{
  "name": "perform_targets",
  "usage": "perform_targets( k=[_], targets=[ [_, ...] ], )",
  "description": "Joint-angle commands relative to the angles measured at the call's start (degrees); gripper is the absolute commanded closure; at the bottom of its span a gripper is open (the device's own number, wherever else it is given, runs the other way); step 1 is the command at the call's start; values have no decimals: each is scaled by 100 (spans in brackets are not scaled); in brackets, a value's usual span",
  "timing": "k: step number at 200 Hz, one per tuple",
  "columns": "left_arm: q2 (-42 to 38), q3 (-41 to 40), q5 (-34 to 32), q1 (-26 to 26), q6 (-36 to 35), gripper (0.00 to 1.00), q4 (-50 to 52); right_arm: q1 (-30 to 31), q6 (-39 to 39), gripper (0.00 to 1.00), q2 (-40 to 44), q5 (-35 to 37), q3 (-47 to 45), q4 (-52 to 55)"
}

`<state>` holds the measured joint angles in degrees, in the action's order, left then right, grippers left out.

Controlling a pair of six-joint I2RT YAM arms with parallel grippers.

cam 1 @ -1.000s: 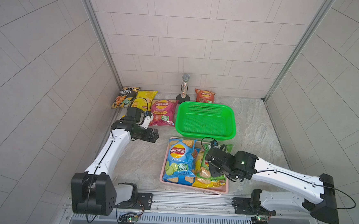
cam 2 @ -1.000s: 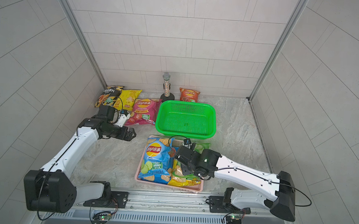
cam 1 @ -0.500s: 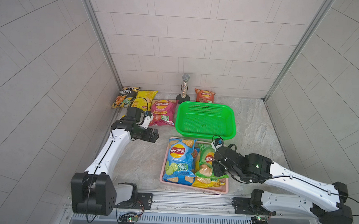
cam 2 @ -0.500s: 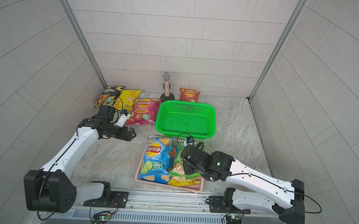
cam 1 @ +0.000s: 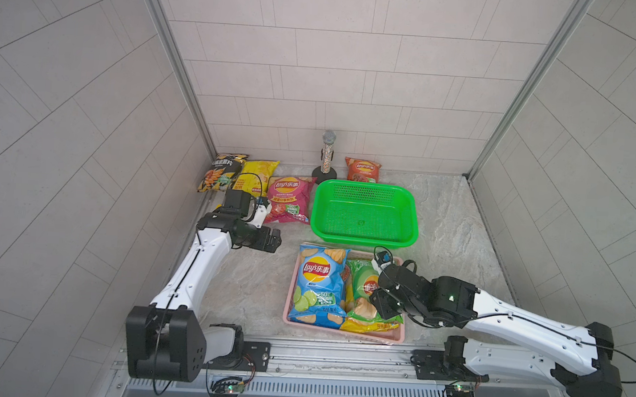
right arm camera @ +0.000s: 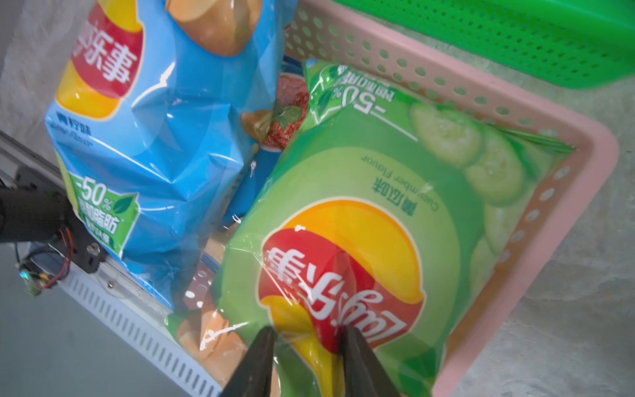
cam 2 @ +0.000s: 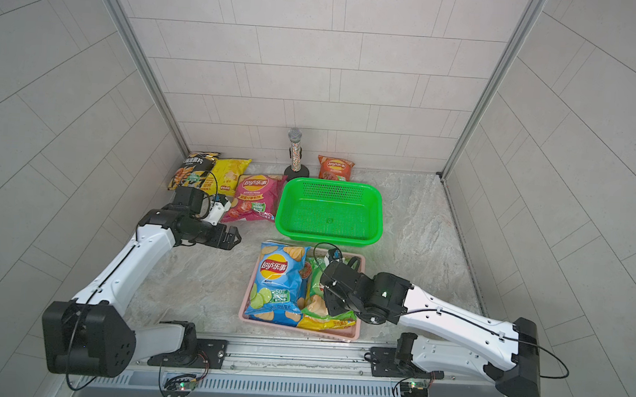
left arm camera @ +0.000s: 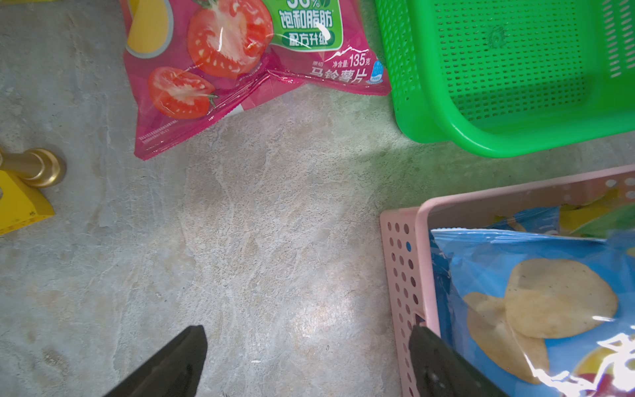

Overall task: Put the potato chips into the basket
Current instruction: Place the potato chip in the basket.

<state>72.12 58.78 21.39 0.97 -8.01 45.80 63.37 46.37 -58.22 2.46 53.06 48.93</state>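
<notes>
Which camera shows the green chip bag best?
The right wrist view: the green bag fills it, logo clear. Both top views show it small, behind the right arm. The left wrist view barely shows it.

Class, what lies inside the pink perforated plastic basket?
Inside the pink perforated plastic basket: a blue Lay's chip bag, a green cucumber Lay's bag, and a yellow bag partly under the green one. A further bag with a red picture shows between them, mostly covered.
</notes>
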Motion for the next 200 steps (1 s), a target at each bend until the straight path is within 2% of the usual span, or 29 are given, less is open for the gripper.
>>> perform_targets(
  k=[1, 34, 63, 97, 150, 200],
  targets=[
    [30, 26, -18, -22, -68, 1, 64, -40, -5, 61, 294, 207, 314, 265],
    [39, 10, -24, -24, -69, 1, 64, -310, -1, 69, 310, -176, 385, -177],
    [32, 10, -53, -25, -70, 1, 67, -490, 55, 81, 78, -307, 130, -643],
    [29, 10, -52, -26, -69, 1, 56, -601, 180, 82, 64, -353, -436, -1093],
    [37, 11, -52, -18, -69, 1, 54, -625, 463, 76, 154, -650, -1192, -1621],
    [40, 10, -39, -24, -70, 1, 54, -632, 115, 57, 633, -303, -407, -725]
  ],
)
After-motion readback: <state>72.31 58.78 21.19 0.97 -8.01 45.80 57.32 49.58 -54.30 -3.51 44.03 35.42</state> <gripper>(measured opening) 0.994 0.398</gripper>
